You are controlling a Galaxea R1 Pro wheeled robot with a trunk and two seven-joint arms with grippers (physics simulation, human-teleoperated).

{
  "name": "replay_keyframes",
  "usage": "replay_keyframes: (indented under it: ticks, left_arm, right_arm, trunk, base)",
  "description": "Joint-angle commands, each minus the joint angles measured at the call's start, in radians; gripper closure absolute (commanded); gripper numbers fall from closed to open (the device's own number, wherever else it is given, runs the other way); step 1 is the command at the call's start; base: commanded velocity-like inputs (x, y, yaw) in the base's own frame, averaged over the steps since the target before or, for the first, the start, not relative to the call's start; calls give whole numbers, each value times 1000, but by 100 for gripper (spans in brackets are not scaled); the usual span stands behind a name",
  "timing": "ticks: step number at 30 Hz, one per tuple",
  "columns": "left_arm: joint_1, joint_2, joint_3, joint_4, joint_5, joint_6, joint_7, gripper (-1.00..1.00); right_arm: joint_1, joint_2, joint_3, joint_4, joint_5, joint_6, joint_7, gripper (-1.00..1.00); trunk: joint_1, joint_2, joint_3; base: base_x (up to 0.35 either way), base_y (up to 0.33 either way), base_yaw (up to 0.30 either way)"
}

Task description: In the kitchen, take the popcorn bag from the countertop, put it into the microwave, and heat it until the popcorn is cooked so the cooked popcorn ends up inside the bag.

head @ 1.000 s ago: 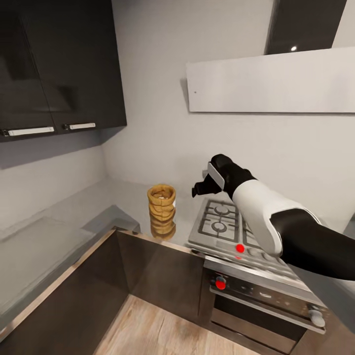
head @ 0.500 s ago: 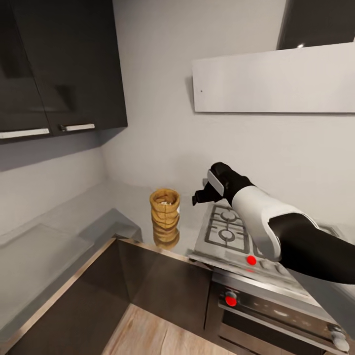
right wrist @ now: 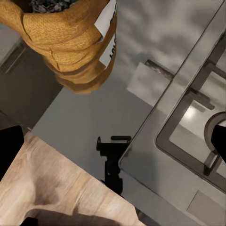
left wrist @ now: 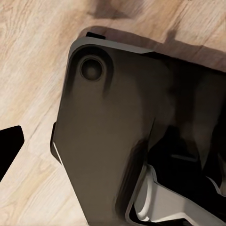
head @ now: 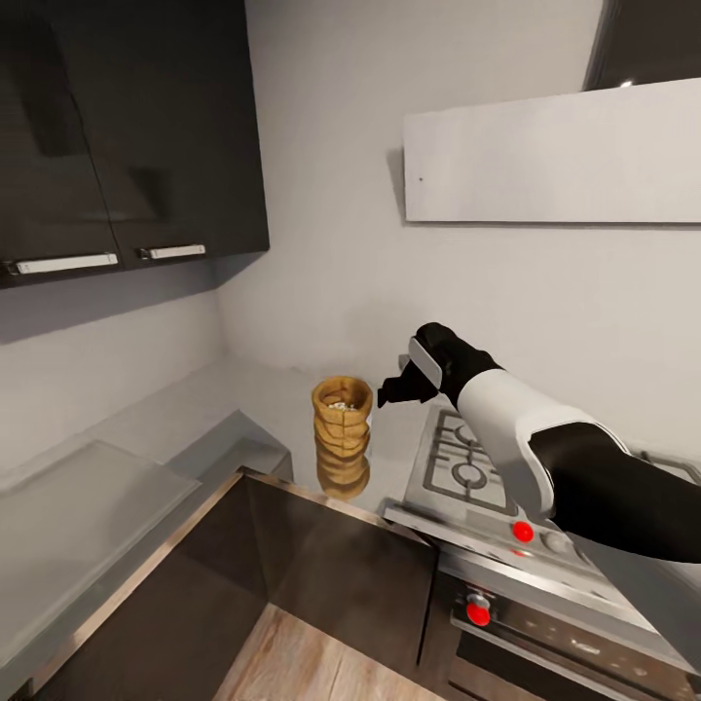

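The right gripper [head: 392, 389] is black and sits at the end of a white and black arm. It hangs in the air above the shiny grey metal countertop [head: 282, 404], just beside the sack and a bit higher than its rim. Its two dark fingers look spread apart with nothing between them, and they do not touch the sack.

Next to it stands the mustard-tan cloth popcorn bag [head: 342, 419]. It is squat and upright, with puffy wrinkled rolls stacked up its side and a rolled rim on top. The top is open and pale and dark bits show inside. In the right wrist view the same bag [right wrist: 70, 42] shows small white labels [right wrist: 107, 18] on its side. The worktop is so shiny that the bag shows again in it like in a mirror.

On the other side of the gripper lies the steel gas hob with dark grates [head: 477, 467]. Red dots [head: 524, 532] glow along its front.

The bag stands alone near the front edge of the worktop, with bare grey top all around it. Behind it is a pale grey wall [head: 321, 243]. Dark wall cupboards [head: 127, 127] hang high up, and a flat grey range hood [head: 555, 156] hangs over the hob.

The left wrist view shows a dark robot part [left wrist: 117, 136] over the light wood floor [left wrist: 33, 61]. I cannot tell if the left gripper is open or closed.
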Motion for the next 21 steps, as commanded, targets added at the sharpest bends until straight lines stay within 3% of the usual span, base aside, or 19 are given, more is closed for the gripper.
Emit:
replay_keyframes:
  ticks: [1,5,16,21]
  left_arm:
    - [-1,-1,4,0,-1,-3,1,-100]
    - [0,-1,4,0,0,-3,1,-100]
    - [-1,-1,6,0,-2,-3,1,-100]
    - [0,-2,5,0,-1,-4,1,-100]
  right_arm:
    - [-1,0,7,0,-6,3,-1,-100]
    - [-1,0,5,-1,-6,3,0,-100]
    - [1,0,-9,-3,-6,3,0,-100]
    - [2,0,-117,-3,-4,3,-21,-100]
  trunk:
    - [1,-2,-2]
    - [1,-2,-2]
    - [1,-2,-2]
    - [1,-2,-2]
  base:
    - [0,0,19]
    - [29,18,7]
    - [234,155,0]
    - [16,12,0]
